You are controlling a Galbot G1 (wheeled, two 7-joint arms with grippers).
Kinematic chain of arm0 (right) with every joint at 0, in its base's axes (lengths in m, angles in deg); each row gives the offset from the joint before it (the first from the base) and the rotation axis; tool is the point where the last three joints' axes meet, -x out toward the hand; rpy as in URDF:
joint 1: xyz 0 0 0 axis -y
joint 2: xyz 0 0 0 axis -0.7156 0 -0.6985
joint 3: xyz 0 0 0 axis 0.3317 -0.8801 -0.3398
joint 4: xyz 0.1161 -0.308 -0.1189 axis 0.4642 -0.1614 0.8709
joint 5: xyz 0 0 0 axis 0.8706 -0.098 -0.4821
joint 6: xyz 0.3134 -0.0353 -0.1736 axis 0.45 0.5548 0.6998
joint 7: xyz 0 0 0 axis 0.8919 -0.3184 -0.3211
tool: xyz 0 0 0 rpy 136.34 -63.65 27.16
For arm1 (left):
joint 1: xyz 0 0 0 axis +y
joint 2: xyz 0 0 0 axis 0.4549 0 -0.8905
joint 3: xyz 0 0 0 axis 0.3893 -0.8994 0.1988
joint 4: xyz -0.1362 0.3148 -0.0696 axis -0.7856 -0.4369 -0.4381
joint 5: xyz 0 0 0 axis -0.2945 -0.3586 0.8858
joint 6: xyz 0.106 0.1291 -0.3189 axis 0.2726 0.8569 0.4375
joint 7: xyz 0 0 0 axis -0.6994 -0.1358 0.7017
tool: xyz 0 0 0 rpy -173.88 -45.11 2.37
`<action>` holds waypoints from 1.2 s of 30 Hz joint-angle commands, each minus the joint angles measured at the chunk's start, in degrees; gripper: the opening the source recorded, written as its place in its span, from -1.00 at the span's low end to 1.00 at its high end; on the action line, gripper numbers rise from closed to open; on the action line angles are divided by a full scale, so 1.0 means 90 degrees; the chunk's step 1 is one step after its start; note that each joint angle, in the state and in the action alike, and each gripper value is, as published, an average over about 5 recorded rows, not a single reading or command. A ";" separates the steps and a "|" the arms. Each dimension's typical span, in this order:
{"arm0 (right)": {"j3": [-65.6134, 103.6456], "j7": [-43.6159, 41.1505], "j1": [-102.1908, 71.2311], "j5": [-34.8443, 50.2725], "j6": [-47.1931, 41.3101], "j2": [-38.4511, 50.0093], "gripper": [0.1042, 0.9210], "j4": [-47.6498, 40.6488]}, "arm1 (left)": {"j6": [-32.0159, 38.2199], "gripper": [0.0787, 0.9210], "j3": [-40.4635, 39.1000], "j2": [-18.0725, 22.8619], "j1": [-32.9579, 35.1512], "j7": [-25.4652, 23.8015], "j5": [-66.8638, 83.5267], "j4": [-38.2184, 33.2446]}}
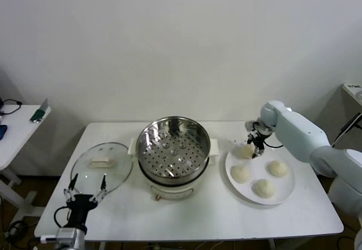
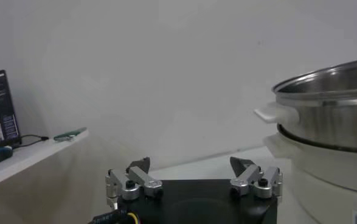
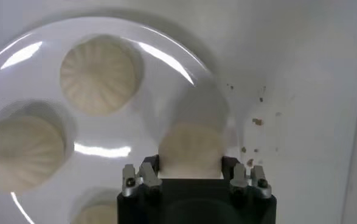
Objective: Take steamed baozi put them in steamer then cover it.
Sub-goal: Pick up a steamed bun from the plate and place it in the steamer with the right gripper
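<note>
The steel steamer [image 1: 173, 148] stands empty in its white pot base at the table's middle; it also shows in the left wrist view [image 2: 330, 103]. The glass cover [image 1: 103, 168] lies flat to its left. Four baozi are at the white plate [image 1: 283, 193] on the right. My right gripper [image 1: 255, 146] is shut on the far-left baozi [image 1: 244, 150] at the plate's rim; the right wrist view shows this bun [image 3: 190, 146] held between the fingers of the right gripper [image 3: 189, 165]. Three baozi [image 1: 264, 188] rest on the plate. My left gripper [image 1: 87, 190] is open and empty by the cover's near edge.
A side table [image 1: 17, 131] with a green object stands at the far left. Crumbs [image 3: 254, 122] lie on the tabletop beside the plate. The pot's side handle [image 2: 266, 113] juts toward my left gripper [image 2: 193, 164].
</note>
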 commanded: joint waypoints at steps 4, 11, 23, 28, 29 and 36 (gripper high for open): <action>-0.1806 -0.0544 0.2074 0.1261 0.1251 0.0165 0.36 0.1149 | -0.0035 0.77 0.0030 0.0025 0.0125 0.0018 -0.0005 -0.0107; -0.2184 -0.0740 0.3032 0.1444 0.2162 -0.0374 0.38 0.1729 | -0.0022 0.77 0.0104 0.0037 0.0254 0.0025 0.0024 -0.0071; -0.1746 -0.0715 0.3278 0.0276 0.3407 -0.1862 0.40 0.2563 | -0.0003 0.77 0.0020 0.0110 0.0418 0.0024 -0.0001 -0.0007; -0.1561 -0.0566 0.2833 -0.0264 0.3602 -0.2377 0.41 0.2378 | -0.0015 0.77 0.0018 0.0091 0.0437 0.0035 0.0001 0.0000; -0.1539 -0.0530 0.2723 -0.0380 0.3636 -0.2464 0.41 0.2331 | -0.0017 0.77 0.0019 0.0090 0.0434 0.0035 0.0001 0.0002; -0.1183 -0.0368 0.1827 -0.1492 0.3836 -0.2984 0.42 0.2058 | -0.0017 0.77 -0.0019 0.0163 0.0402 0.0045 0.0002 0.0063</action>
